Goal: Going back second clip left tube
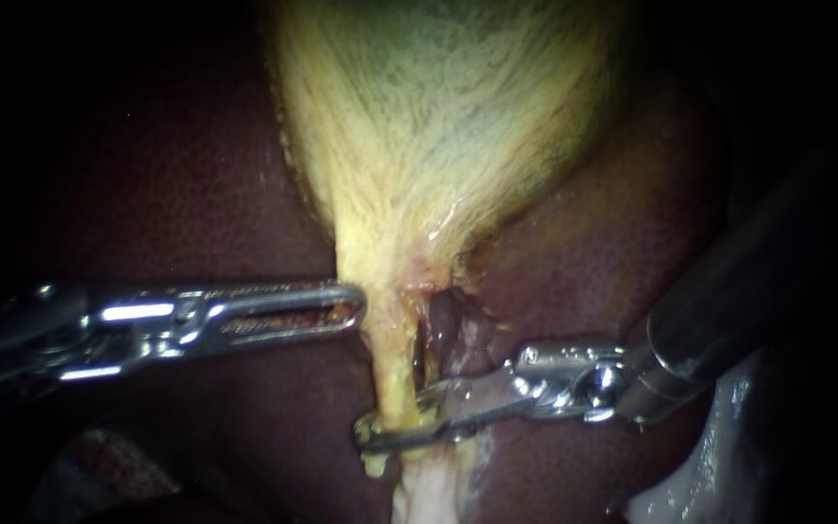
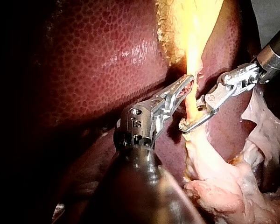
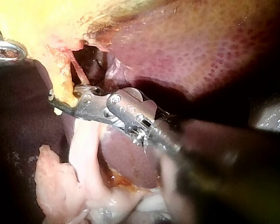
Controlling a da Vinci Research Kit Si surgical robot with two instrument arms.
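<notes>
The yellow-green gallbladder [image 1: 438,107] narrows downward into a thin yellow left tube [image 1: 392,374]; a darker strand [image 1: 450,330] runs beside it on the right. My right instrument [image 1: 380,432] comes in from the right. Its jaws stand open astride the left tube low down, one on each side, with a gap showing in the left wrist view [image 2: 189,123] and the right wrist view [image 3: 60,100]. My left instrument [image 1: 351,306] reaches in from the left, its slotted jaws shut on the edge of the gallbladder's neck [image 2: 189,84]. I cannot make out a clip apart from the jaws.
Dark red liver [image 1: 196,175] lies on both sides of the gallbladder. Pale, ragged tissue [image 2: 224,182] hangs below the right instrument's jaws, where the tube widens [image 1: 429,495]. More whitish tissue [image 1: 691,485] sits under the right instrument's shaft.
</notes>
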